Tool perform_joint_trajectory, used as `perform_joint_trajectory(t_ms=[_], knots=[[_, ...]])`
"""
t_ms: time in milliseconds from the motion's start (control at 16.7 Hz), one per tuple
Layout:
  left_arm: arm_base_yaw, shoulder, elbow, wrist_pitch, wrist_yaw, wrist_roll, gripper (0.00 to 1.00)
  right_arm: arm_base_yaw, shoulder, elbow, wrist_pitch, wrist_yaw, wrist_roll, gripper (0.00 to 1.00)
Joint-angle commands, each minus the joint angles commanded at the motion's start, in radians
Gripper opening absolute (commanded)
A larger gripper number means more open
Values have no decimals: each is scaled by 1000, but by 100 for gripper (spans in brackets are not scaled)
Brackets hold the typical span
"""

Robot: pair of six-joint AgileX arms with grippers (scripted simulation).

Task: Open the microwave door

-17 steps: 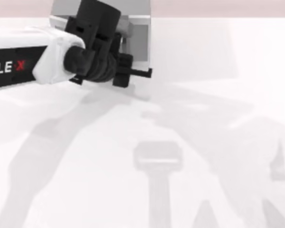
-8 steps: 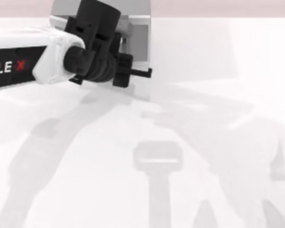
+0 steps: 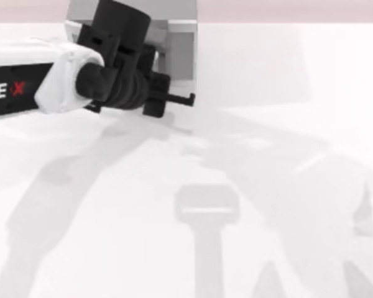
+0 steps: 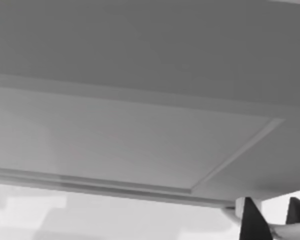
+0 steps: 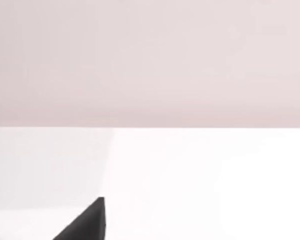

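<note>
The grey-silver microwave stands at the table's back edge, left of centre, mostly under my left arm. In the left wrist view the microwave door fills the picture, a flat grey panel with a framed window. My left gripper is at the microwave's front. Its dark fingers are shut on the pale handle at the door's edge. Only a dark corner of my right gripper shows, over bare table, far from the microwave.
The white table stretches in front and to the right, crossed by arm shadows. A pink wall runs behind the table. My left arm's white link reaches in from the left edge.
My left arm has shifted a little to the left and its gripper has come slightly toward the table's front. The right arm has not moved.
</note>
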Motion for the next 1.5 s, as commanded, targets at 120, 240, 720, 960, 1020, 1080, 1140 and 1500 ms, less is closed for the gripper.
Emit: perform_joint_trajectory(t_ms=[120, 240, 720, 960, 1020, 1080, 1140, 1500], knots=[[10, -12, -20, 5, 18, 26, 0, 0, 0, 0, 0, 0, 0, 100], [12, -13, -26, 5, 22, 32, 0, 0, 0, 0, 0, 0, 0, 100], [12, -13, -26, 5, 22, 32, 0, 0, 0, 0, 0, 0, 0, 100], [12, -13, -26, 5, 22, 32, 0, 0, 0, 0, 0, 0, 0, 100], [12, -13, -26, 5, 22, 32, 0, 0, 0, 0, 0, 0, 0, 100], [12, -13, -26, 5, 22, 32, 0, 0, 0, 0, 0, 0, 0, 100], [12, -13, -26, 5, 22, 32, 0, 0, 0, 0, 0, 0, 0, 100], [12, -13, -26, 5, 22, 32, 0, 0, 0, 0, 0, 0, 0, 100]])
